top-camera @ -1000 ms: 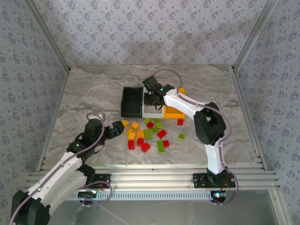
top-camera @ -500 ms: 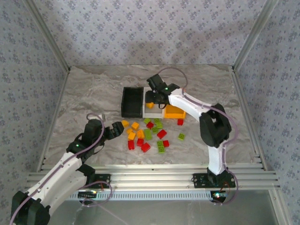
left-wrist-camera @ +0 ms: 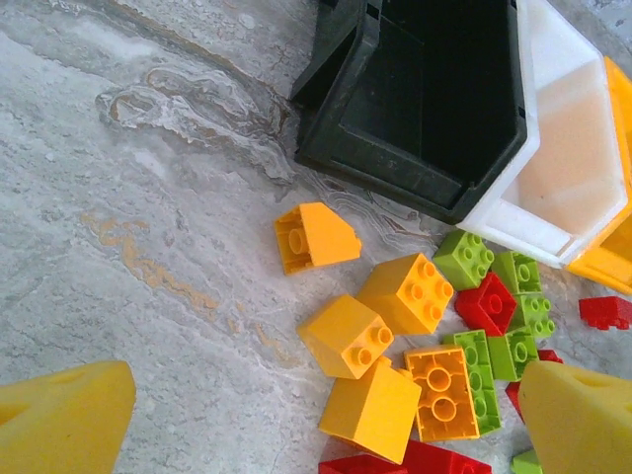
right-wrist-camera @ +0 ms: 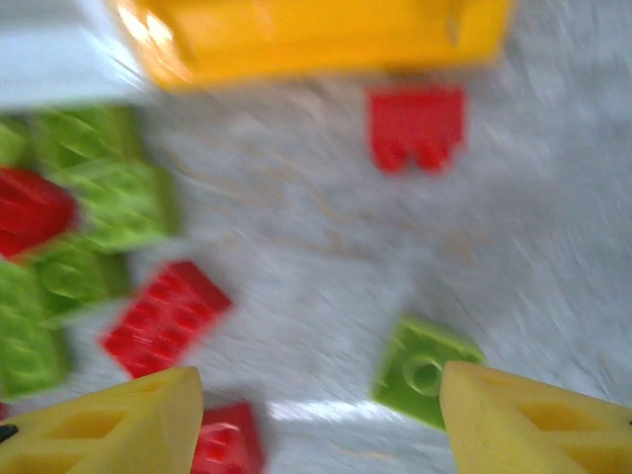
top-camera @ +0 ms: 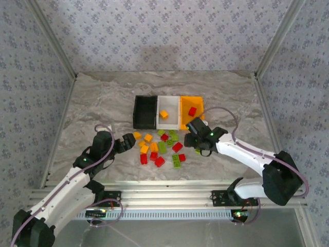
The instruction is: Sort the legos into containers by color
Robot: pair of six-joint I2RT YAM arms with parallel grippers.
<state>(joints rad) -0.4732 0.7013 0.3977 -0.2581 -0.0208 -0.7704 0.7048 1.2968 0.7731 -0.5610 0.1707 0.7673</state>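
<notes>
Three bins stand in a row at mid-table: black [top-camera: 145, 112], white [top-camera: 168, 121] and orange [top-camera: 191, 102]. An orange-yellow lego [top-camera: 164, 114] lies in the white bin and a red one [top-camera: 192, 111] in the orange bin. Loose red, green and orange-yellow legos [top-camera: 162, 146] lie scattered in front of them. My left gripper [top-camera: 131, 141] hovers open at the pile's left edge, over orange-yellow bricks [left-wrist-camera: 348, 336]. My right gripper [top-camera: 197, 141] hangs open and empty over the pile's right side, with a green brick [right-wrist-camera: 425, 370] by its right finger [right-wrist-camera: 533, 425].
In the blurred right wrist view a lone red brick [right-wrist-camera: 415, 126] lies just in front of the orange bin [right-wrist-camera: 316, 35]. In the left wrist view the black bin [left-wrist-camera: 425, 99] and the white bin [left-wrist-camera: 563, 148] rise behind the bricks. Bare marbled table lies to the left.
My right gripper opened over the white bin, leaving an orange-yellow brick in it, then swung back and down to the pile's right side. The left arm has not moved.
</notes>
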